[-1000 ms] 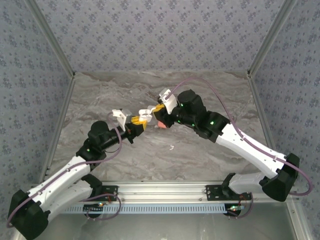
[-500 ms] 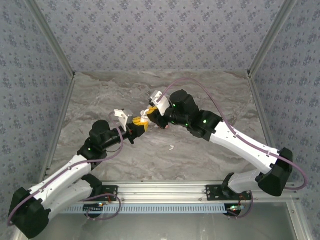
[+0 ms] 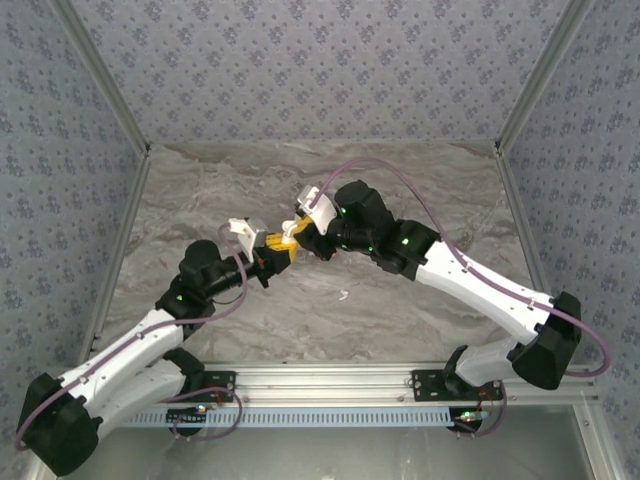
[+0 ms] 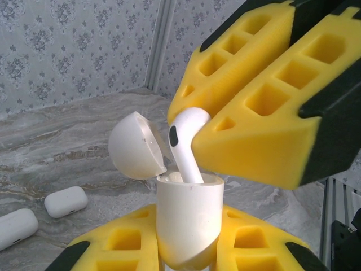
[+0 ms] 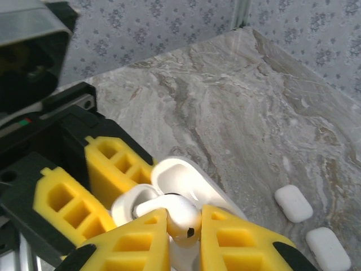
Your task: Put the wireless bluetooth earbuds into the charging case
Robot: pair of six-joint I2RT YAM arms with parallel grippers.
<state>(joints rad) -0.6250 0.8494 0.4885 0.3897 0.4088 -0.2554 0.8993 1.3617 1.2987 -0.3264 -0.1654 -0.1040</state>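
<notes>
One earbud (image 4: 185, 138) stands nearly upright, stem down in the one open case (image 4: 189, 217) (lid (image 4: 135, 145) tipped back). The right gripper (image 5: 183, 228) pinches it; the left gripper (image 4: 189, 251) clamps the case. Two closed cases (image 4: 66, 201) lie nearby.

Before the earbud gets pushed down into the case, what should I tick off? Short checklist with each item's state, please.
1. Case grip: the left gripper is shut on the charging case, which stands upright. Ok.
2. The lid is open and tipped back, away from the case mouth. Ok.
3. Earbud grip: the right gripper is shut on the white earbud, clamped at its head. Ok.
4. Stem entry: the stem points down into the case mouth. Ok.
5. Whether the stem is in the correct socket: the inside of the case is hidden. Cannot tell.
6. Earbud seated: the head stands well above the rim. Not ok.
</notes>
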